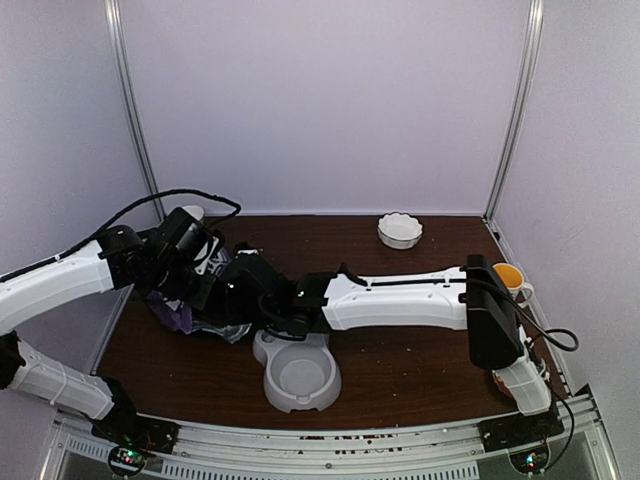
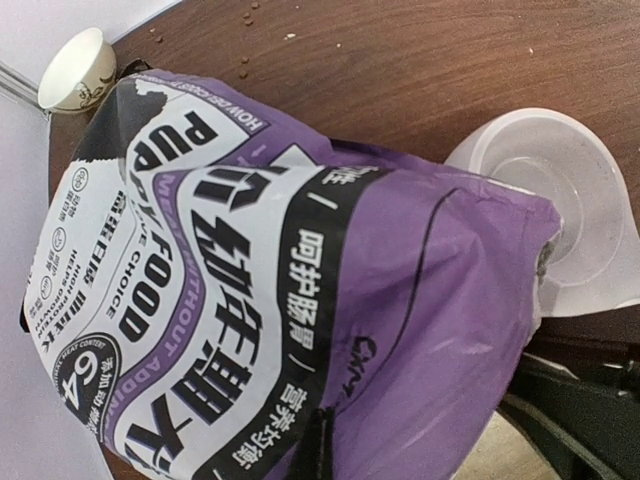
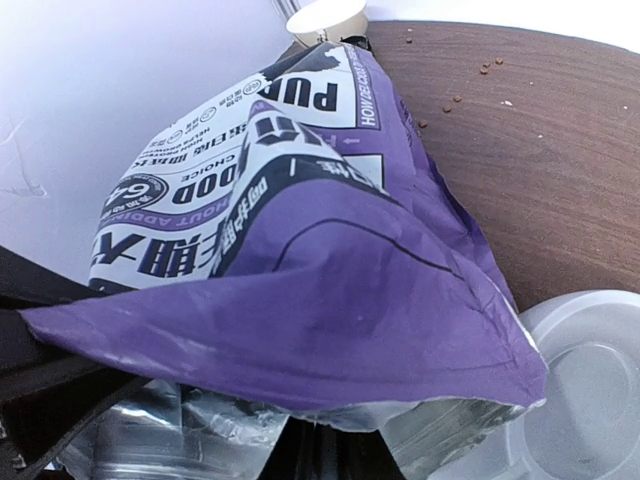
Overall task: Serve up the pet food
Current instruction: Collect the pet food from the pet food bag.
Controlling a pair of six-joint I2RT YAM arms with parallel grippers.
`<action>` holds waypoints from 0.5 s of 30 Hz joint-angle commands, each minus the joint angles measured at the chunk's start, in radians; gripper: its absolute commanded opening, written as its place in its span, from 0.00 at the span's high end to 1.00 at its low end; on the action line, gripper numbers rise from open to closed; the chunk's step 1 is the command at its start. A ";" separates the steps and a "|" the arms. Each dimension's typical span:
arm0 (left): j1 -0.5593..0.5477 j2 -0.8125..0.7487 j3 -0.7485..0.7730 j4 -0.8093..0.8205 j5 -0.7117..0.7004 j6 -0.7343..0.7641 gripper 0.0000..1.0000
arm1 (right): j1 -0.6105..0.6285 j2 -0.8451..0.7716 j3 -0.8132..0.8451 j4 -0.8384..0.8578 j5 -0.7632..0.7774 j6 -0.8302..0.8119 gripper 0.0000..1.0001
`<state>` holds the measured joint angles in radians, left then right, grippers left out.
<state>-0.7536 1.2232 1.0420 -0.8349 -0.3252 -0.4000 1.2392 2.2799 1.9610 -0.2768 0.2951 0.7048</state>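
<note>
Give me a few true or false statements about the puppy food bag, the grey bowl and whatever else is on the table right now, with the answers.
1. The grey double bowl is heaped with kibble. False: the compartments that show are bare.
2. The purple bag is on the left part of the table, next to the bowl. True.
3. Loose kibble pellets lie scattered on the brown tabletop. True.
4. The right arm stays on the right side, far from the bag. False: it reaches across to the bag.
5. A white scalloped dish stands near the far edge. True.
</note>
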 commanded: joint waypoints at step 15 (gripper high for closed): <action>-0.004 -0.016 0.051 0.098 0.054 -0.032 1.00 | -0.012 0.158 0.129 -0.156 0.176 -0.062 1.00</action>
<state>-0.7536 1.2369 1.0420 -0.8120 -0.2848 -0.4267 1.2404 2.4016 2.0762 -0.3077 0.3569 0.6632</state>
